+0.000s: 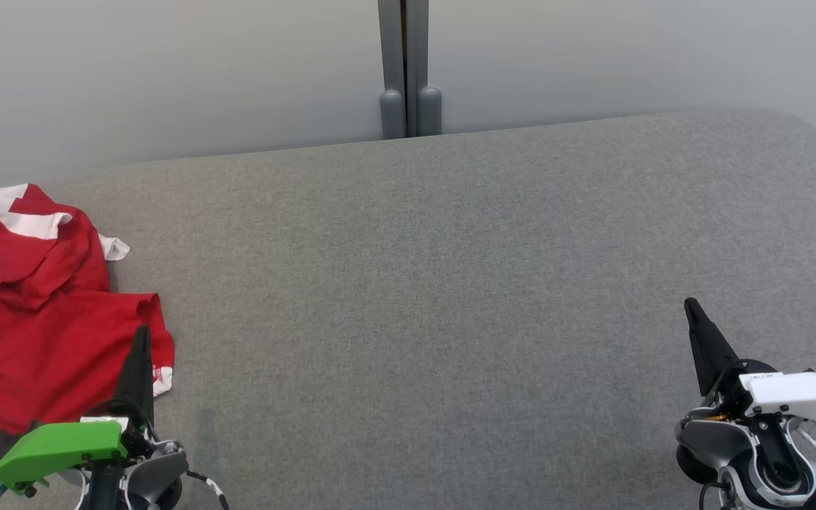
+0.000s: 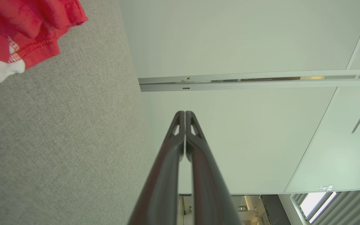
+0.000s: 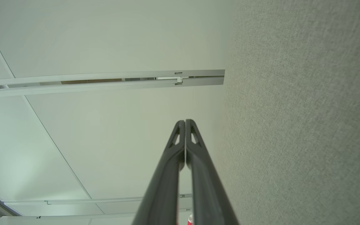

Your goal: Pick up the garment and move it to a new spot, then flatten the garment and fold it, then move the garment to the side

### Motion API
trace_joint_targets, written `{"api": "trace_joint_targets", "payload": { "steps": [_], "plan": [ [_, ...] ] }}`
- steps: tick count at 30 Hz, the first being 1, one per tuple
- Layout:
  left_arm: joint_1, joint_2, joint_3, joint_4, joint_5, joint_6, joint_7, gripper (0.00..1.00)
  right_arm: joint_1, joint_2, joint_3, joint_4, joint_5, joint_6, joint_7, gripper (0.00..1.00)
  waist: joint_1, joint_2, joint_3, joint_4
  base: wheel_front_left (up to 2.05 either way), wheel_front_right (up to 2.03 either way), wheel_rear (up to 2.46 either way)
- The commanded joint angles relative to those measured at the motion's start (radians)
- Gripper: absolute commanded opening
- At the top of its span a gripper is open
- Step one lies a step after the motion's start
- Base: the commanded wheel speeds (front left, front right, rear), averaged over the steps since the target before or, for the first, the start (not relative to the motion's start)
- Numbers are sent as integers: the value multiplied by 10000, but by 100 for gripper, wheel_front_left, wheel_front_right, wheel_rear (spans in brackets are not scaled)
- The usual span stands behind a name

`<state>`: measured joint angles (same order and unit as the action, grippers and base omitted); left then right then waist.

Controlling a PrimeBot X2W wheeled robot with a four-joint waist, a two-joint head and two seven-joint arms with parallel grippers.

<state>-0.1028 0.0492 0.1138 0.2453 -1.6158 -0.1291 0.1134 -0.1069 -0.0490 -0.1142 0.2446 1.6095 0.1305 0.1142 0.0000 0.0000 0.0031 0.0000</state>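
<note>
Both our grippers hover pressed together, empty: left gripper (image 1: 141, 338) near the crumpled red-and-white cloth garment (image 1: 32, 312) at the grey fabric counter's (image 1: 450, 283) left end, right gripper (image 1: 691, 308) well apart; we judge pickup unstarted.

- My head camera looks down and forward over the broad grey fabric surface (image 1: 450, 283).
- My left wrist camera, close to this surface, looks along my left gripper (image 2: 185, 113) toward the pale wall panels (image 2: 230, 37); both see the crumpled red-and-white garment (image 2: 27, 28).
- My right wrist camera looks likewise along my right gripper (image 3: 185, 121).
</note>
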Motion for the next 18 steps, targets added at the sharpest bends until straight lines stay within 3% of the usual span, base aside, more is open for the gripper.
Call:
{"api": "trace_joint_targets", "payload": {
  "steps": [1,18],
  "plan": [
    [-145,29,8,5,58,-59,31,0,-48,-24,-2,11,70,4,23,0,0,0,0,0,0,0,0],
    [-145,29,7,7,58,-59,30,0,-48,-24,-2,11,70,4,24,0,0,0,0,0,0,0,0]
  ]
}}
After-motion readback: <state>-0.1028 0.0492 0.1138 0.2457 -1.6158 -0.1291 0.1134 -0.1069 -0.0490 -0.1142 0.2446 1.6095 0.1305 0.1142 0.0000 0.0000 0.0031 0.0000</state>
